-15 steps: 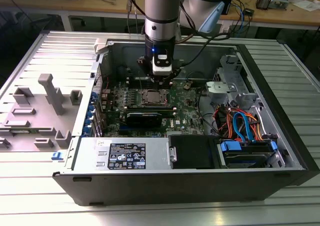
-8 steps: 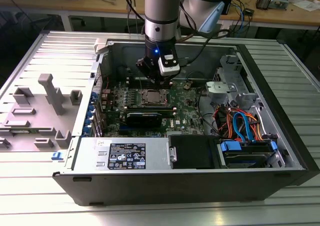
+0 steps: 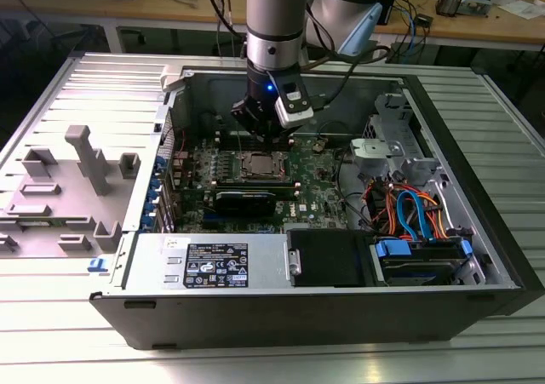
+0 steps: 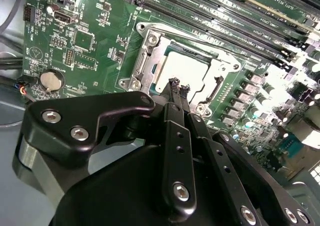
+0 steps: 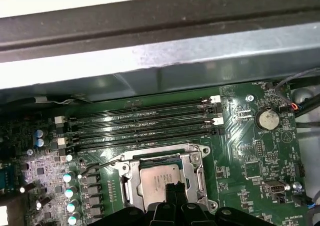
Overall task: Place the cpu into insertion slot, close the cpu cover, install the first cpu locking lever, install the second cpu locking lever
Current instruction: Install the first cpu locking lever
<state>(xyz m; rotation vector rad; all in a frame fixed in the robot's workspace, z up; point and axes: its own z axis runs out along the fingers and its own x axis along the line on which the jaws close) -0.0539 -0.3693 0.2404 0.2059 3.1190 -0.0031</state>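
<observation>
The cpu [image 4: 189, 69] lies in the insertion slot [image 3: 260, 166], its dull silver top showing through the window of the cpu cover [image 4: 149, 49]. The cover lies flat over the chip in both wrist views. My gripper [image 4: 178, 87] hangs just above the near edge of the cpu [image 5: 155, 176], fingers pressed together with nothing between them. A thin wire lever [image 5: 100, 164] sticks out beside the socket; whether it is latched I cannot tell. In the exterior view the gripper [image 3: 260, 135] stands over the socket inside the open computer case.
Around the socket, the green motherboard [image 3: 317, 190] carries long black memory slots [image 5: 145, 121] and a coin battery [image 5: 266, 119]. The case wall [image 5: 160, 60] runs behind them. Coloured cables [image 3: 409, 209] and a drive bay are at the exterior view's right, a grey fixture [image 3: 85, 163] at its left.
</observation>
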